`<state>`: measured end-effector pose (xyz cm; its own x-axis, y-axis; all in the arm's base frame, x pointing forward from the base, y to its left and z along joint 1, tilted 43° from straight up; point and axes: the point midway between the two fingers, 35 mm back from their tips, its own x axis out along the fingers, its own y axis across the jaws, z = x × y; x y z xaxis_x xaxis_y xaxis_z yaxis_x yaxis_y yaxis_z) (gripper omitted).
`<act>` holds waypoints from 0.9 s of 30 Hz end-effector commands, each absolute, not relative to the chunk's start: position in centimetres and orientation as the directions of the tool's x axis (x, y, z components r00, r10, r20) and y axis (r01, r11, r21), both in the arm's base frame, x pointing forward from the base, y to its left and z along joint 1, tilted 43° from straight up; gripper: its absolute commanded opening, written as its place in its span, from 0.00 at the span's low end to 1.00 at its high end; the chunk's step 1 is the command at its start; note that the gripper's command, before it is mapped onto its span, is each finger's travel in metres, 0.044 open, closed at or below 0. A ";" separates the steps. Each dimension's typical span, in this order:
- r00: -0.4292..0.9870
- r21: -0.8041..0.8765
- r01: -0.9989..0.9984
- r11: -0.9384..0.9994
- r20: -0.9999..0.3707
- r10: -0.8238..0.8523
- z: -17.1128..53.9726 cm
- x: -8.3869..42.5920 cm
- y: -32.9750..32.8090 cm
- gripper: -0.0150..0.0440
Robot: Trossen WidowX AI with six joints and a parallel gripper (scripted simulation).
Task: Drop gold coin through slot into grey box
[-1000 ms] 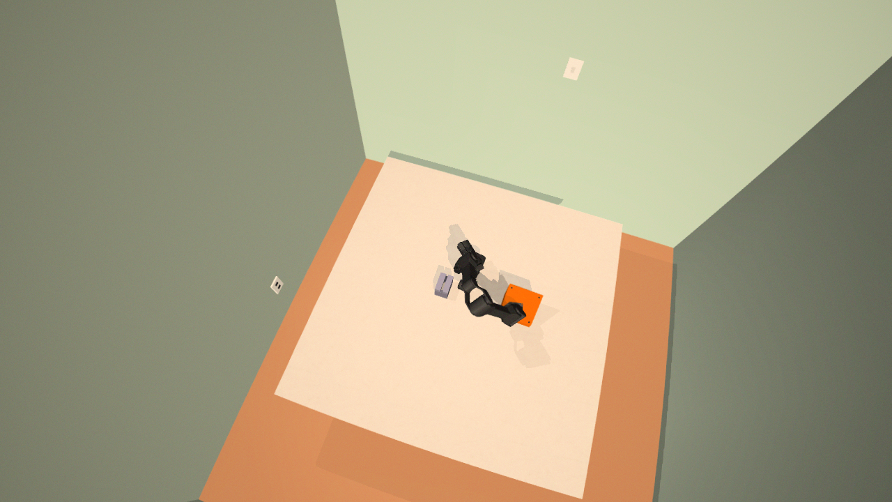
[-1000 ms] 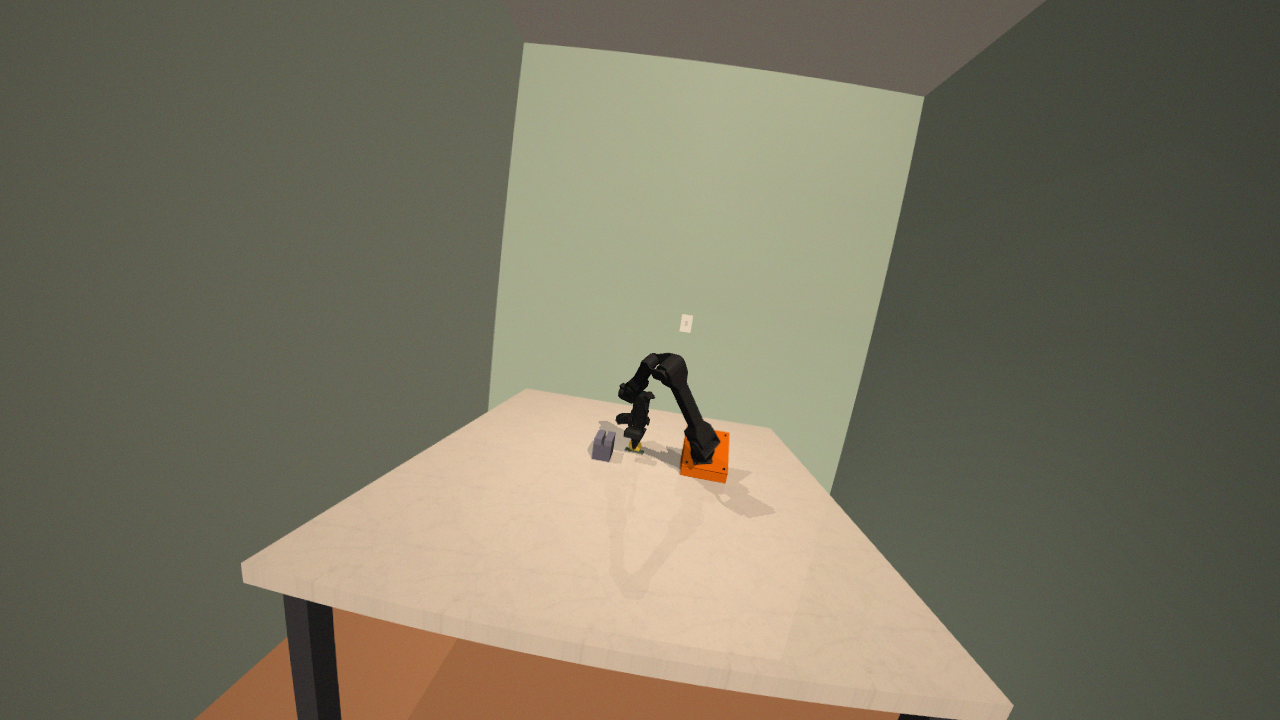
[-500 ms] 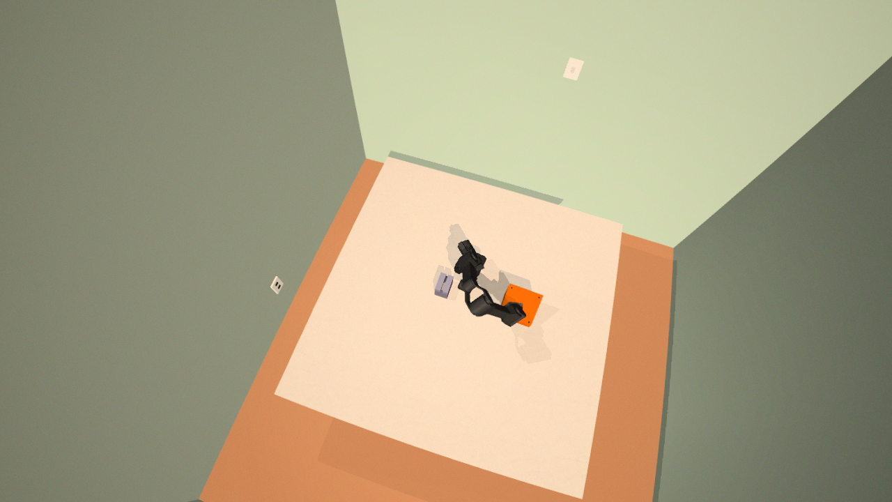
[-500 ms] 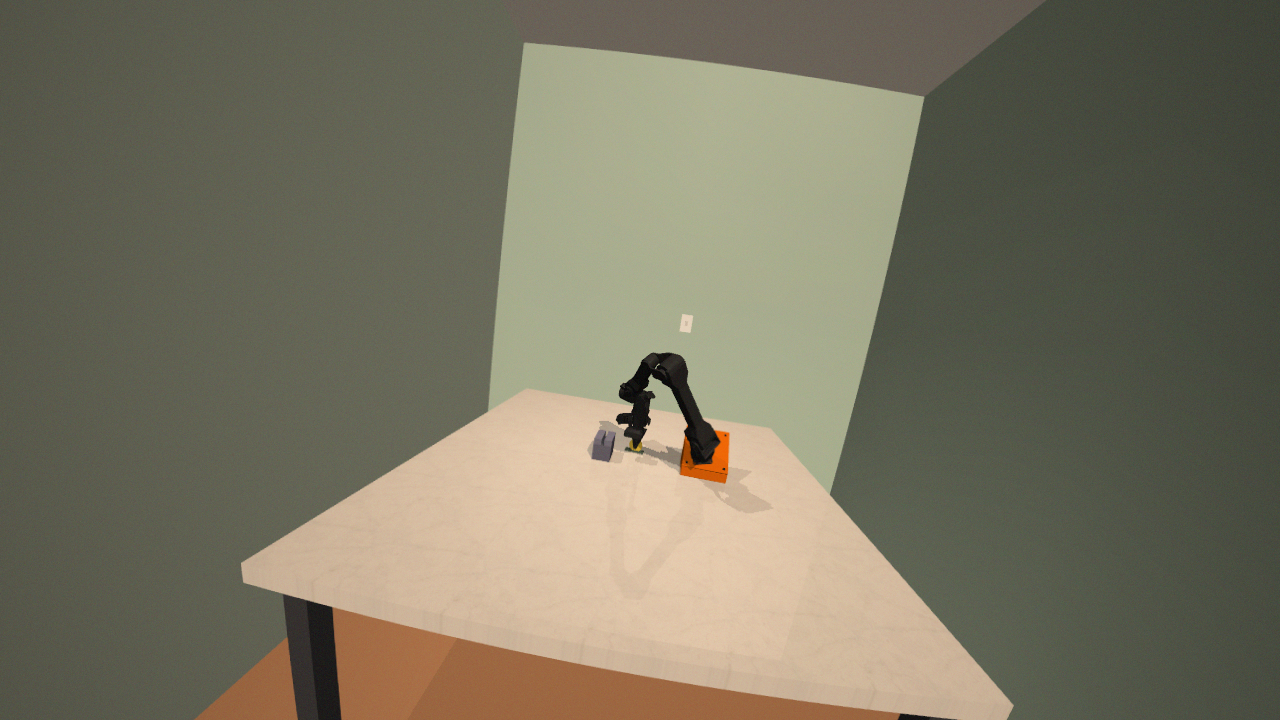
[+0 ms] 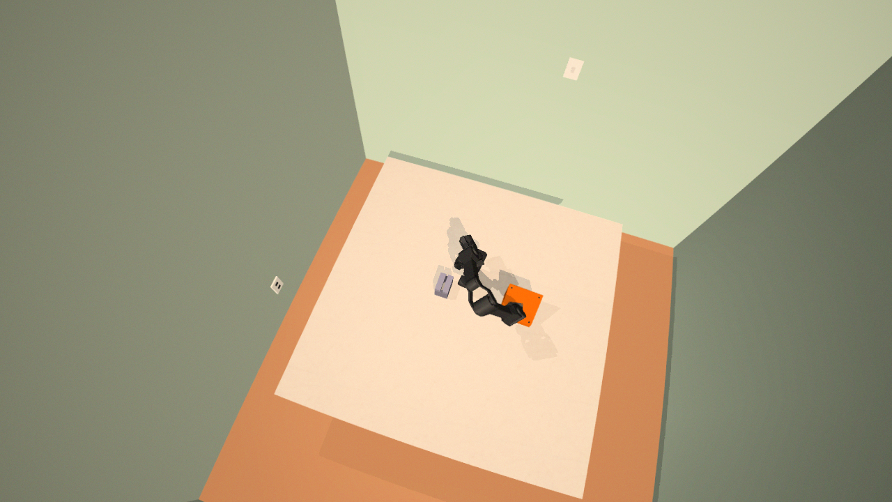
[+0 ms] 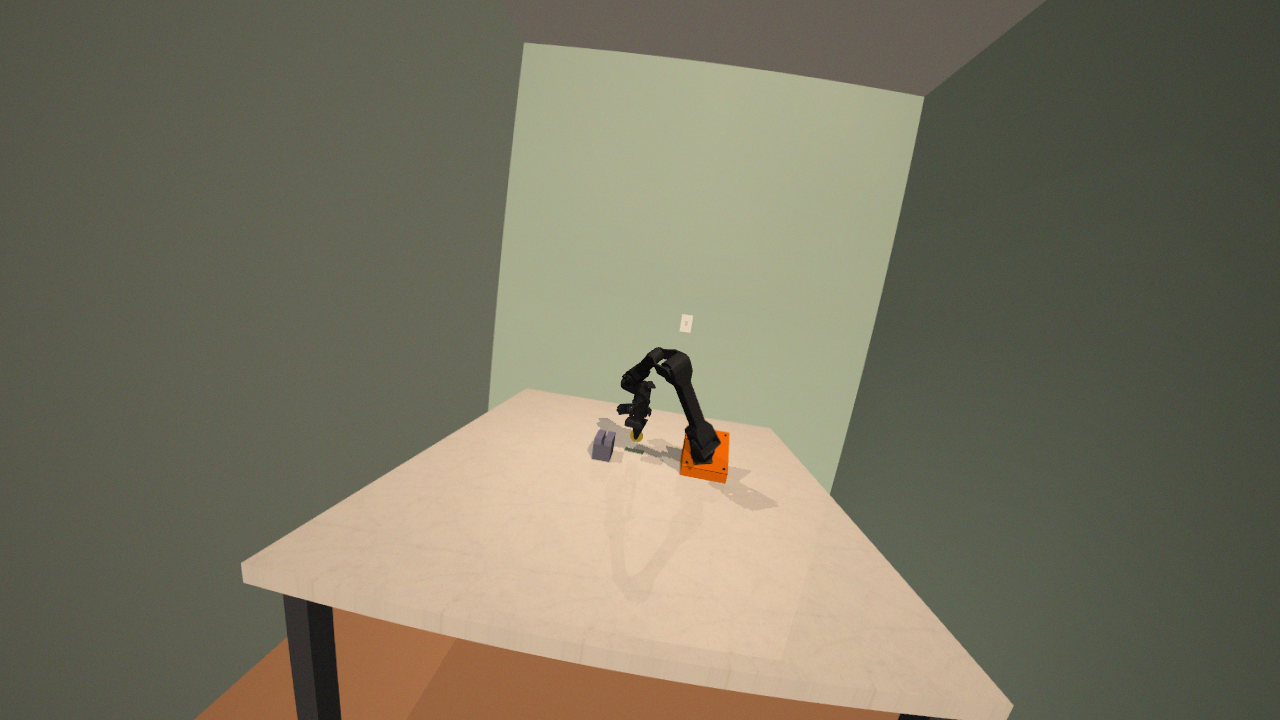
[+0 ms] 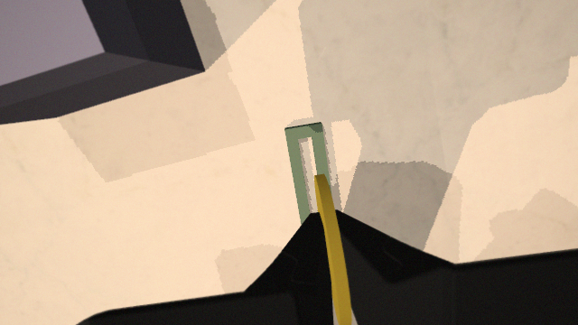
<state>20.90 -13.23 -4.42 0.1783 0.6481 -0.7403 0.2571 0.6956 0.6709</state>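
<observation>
My gripper is shut on the gold coin. The coin is held on edge, its thin rim facing the wrist camera, and hangs a little above the table. The green holder lies on the table below it, and its slot shows empty where it is visible; the fingers hide its near end. The closed grey box stands beside the holder, to the left in the top and exterior views. Its lid slot shows as a dark line in the top view.
The arm reaches from an orange base, to the right of the box in the top and exterior views. The pale table top bears everything. The arm's shadows fall around the holder.
</observation>
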 end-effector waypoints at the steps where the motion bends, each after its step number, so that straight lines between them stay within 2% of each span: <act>1: 0.182 0.664 0.251 0.704 -0.747 0.639 -3.6 20.8 -14.1 0.25; 21: 0.181 0.665 0.256 0.701 -0.746 0.641 -0.1 19.7 -16.8 0.25; 27: 0.181 0.647 0.426 0.632 -0.746 0.641 -0.1 19.6 -16.8 0.25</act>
